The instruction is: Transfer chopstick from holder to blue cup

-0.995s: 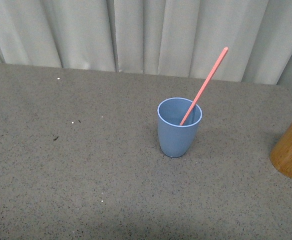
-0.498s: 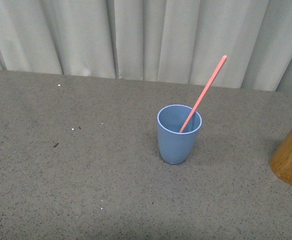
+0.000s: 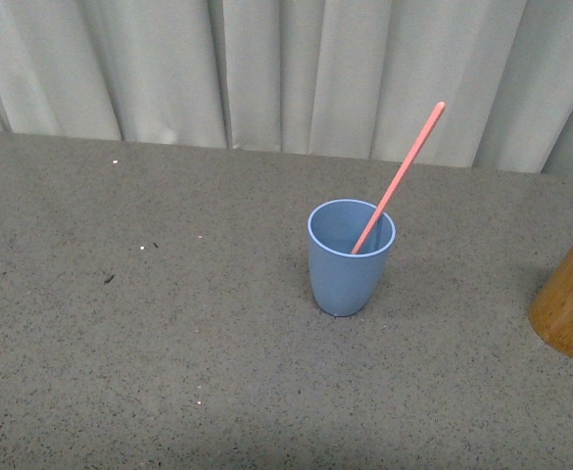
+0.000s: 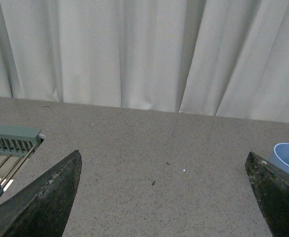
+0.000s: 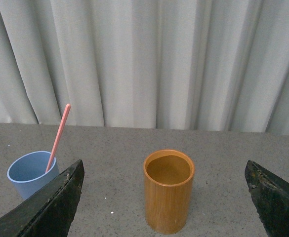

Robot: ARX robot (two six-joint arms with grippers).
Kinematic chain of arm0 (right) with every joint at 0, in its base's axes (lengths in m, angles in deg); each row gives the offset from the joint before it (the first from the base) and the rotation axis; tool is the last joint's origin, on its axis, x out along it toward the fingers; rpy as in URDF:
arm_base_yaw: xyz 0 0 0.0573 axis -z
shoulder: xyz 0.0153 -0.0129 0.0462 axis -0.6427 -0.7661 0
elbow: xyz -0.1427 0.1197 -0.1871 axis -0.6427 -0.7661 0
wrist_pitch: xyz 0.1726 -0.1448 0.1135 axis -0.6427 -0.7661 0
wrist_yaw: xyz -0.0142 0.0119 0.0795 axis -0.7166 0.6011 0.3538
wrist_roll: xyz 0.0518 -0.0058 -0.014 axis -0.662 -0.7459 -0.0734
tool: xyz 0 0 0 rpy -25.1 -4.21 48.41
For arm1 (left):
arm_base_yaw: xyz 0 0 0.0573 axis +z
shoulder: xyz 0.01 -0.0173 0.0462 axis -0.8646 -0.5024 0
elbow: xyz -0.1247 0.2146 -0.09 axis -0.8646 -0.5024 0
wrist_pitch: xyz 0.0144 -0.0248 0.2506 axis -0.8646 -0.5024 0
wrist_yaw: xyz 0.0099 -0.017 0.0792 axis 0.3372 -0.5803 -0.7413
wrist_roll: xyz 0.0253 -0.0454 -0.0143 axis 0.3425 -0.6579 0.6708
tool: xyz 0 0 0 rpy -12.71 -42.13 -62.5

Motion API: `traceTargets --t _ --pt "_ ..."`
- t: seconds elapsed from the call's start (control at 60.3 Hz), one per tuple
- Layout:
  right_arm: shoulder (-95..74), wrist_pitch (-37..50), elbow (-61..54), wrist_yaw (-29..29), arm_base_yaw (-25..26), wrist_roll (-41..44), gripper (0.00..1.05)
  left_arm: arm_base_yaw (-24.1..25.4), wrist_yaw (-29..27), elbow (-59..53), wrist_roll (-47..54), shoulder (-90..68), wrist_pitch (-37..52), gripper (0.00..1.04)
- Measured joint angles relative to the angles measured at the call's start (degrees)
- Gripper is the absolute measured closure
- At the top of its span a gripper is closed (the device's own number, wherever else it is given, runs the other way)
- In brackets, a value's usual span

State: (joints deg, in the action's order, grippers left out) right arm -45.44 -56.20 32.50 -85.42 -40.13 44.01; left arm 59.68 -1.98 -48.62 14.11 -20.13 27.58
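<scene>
A light-blue cup (image 3: 351, 257) stands upright mid-table, and one salmon-pink chopstick (image 3: 404, 166) leans in it, top end tilted to the right. The tan wooden holder (image 3: 572, 304) is cut off by the right edge of the front view. In the right wrist view the holder (image 5: 168, 192) stands between the wide-apart fingers of my open right gripper (image 5: 164, 168), farther off, and its inside looks empty. The cup (image 5: 30, 173) and chopstick (image 5: 59, 133) are beside it. My left gripper (image 4: 164, 157) is open over bare table, with the cup (image 4: 287, 158) behind one finger.
A pale pleated curtain (image 3: 286, 69) closes off the back of the grey speckled table (image 3: 168, 343). A grey-green slatted rack (image 4: 11, 143) shows at the edge of the left wrist view. No arm appears in the front view.
The whole front view has shifted slightly, so the cup and holder sit a little lower in the picture. The chopstick leans in the cup as before.
</scene>
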Motion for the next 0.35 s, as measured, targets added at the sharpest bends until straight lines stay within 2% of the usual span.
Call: traceTargets --t 0.348 --pt "0.0 0.0 0.0 0.0 0.0 0.0 0.09 0.0 0.0 0.0 0.0 0.0 0.0 0.07"
